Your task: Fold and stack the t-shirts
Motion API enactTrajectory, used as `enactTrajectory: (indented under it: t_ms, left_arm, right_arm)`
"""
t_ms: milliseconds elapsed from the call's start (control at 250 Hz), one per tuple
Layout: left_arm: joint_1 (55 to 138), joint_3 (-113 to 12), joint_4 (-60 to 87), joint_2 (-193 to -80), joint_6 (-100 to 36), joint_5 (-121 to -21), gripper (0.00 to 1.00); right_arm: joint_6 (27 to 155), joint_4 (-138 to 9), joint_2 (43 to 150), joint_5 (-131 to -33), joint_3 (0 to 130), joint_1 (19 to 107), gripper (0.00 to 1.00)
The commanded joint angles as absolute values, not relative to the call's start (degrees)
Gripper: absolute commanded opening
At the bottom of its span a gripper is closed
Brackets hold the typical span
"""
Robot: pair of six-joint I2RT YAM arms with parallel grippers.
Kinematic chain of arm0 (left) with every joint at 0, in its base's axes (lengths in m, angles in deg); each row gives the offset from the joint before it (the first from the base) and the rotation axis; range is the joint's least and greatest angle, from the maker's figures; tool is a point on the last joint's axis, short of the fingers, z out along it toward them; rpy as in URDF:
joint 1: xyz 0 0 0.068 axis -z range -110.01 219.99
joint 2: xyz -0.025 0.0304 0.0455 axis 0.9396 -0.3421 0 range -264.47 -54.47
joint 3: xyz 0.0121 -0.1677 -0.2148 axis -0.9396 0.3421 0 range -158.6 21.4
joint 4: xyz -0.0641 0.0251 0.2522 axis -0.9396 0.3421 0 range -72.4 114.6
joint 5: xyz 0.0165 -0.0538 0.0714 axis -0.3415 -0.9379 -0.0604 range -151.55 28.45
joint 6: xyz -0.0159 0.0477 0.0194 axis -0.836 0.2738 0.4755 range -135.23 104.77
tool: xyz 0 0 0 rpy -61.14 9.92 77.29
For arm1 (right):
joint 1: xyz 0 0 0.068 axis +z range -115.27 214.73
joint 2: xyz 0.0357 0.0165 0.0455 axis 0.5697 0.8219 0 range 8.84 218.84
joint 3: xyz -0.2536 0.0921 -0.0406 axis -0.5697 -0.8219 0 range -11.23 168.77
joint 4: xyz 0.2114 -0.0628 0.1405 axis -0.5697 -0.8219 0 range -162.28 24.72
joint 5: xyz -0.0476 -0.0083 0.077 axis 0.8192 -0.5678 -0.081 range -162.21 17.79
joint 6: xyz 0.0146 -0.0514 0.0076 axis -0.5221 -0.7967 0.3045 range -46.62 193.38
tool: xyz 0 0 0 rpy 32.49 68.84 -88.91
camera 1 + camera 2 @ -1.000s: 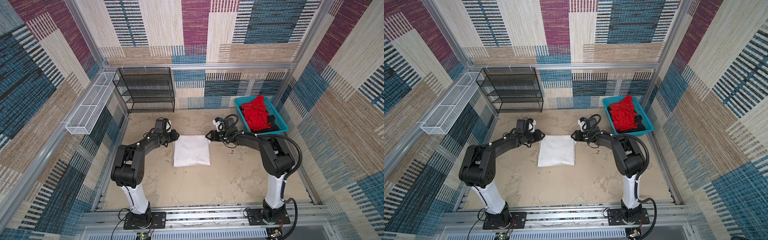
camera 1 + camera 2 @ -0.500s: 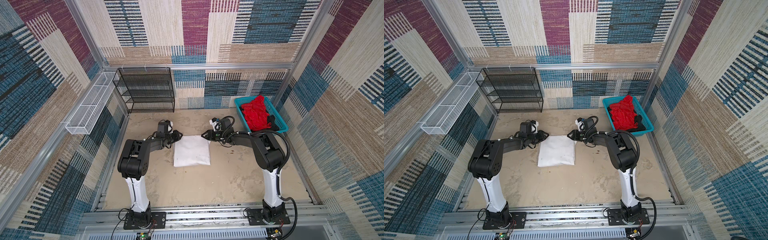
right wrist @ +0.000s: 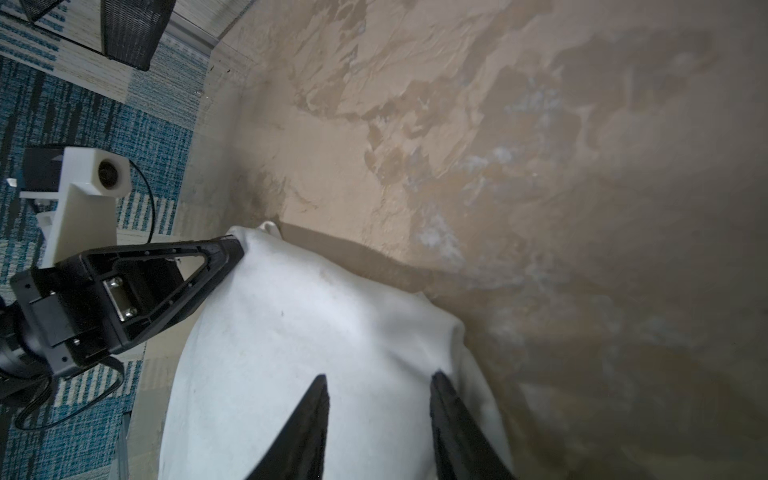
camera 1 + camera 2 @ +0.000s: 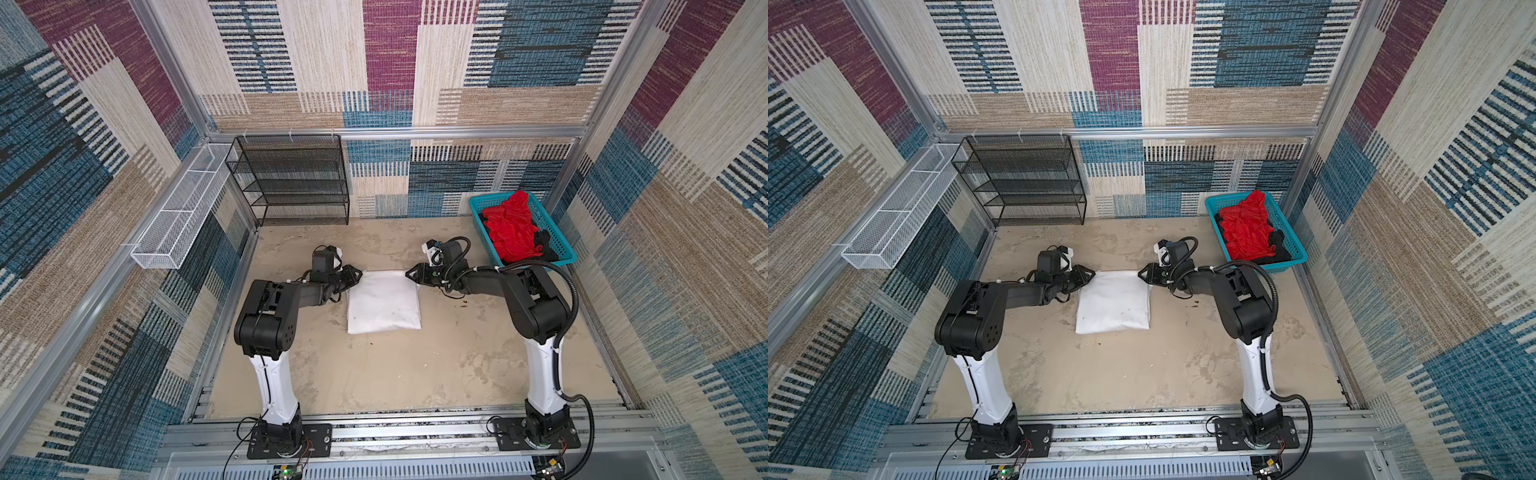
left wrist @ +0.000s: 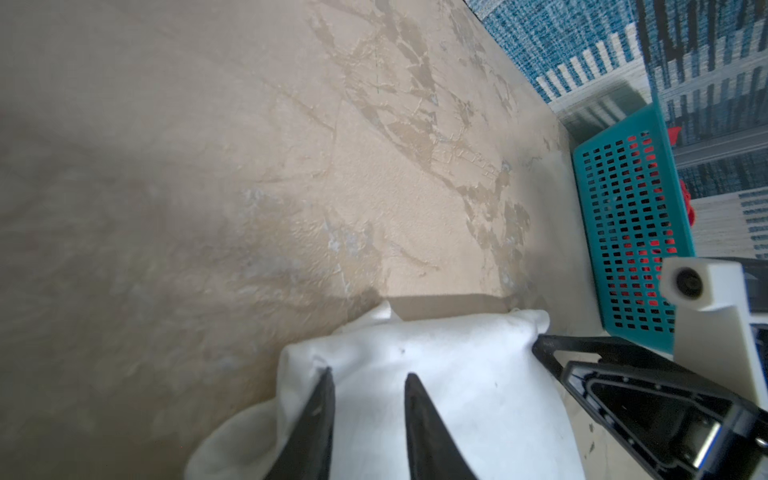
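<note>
Sandy, mottled table [image 4: 374,374] spreads out in front of you, and near its middle lies the white t-shirt [image 4: 384,305], folded into a flat rectangle.

At the shirt's far left corner your left gripper [image 4: 358,275] touches the cloth. From its own wrist camera, the left gripper [image 5: 368,374] has its jaws a narrow way apart. Both tips rest on the fabric, which runs smooth between them.

At the shirt's far right corner your right gripper [image 4: 409,274] meets the cloth too. In the right wrist view, the right gripper [image 3: 378,376] also has its jaws partly apart, with the tips pressed onto the shirt and a small crease at one tip.

Beyond the white shirt and to its right, well apart from it, sits the turquoise lattice basket [image 4: 473,201]. In it the crumpled red t-shirt [image 4: 511,228] lies on the black t-shirt [image 4: 544,245].

Beyond the white shirt to its left, the black mesh shelf rack [image 4: 291,178] stands against the back wall. Farther left again, the white wire basket [image 4: 183,208] hangs on the side rail.
</note>
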State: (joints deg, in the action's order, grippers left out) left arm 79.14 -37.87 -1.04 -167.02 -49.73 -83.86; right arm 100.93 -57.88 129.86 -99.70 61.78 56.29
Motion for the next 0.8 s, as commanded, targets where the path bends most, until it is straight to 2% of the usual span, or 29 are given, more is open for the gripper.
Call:
enactTrajectory:
  t_ms: [0,288,524,796]
  left_arm:
    - [79.0,-38.1,2.8,-164.6,-48.4,-82.1,0.31]
    - [82.1,-30.6,0.5,-155.5,-53.2,-85.3,0.31]
    - [83.4,-25.0,-5.5,-156.4,-54.1,-83.4,0.31]
    - [81.5,-19.6,-7.3,-156.0,-52.3,-81.5,0.31]
  right_arm:
    - [99.8,-61.2,127.3,-96.5,61.7,56.3,0.43]
    - [102.0,-59.9,120.1,-99.7,57.7,60.0,0.44]
    - [108.5,-50.1,122.0,-102.9,50.0,61.5,0.44]
    - [106.7,-52.0,121.0,-98.9,44.5,60.2,0.44]
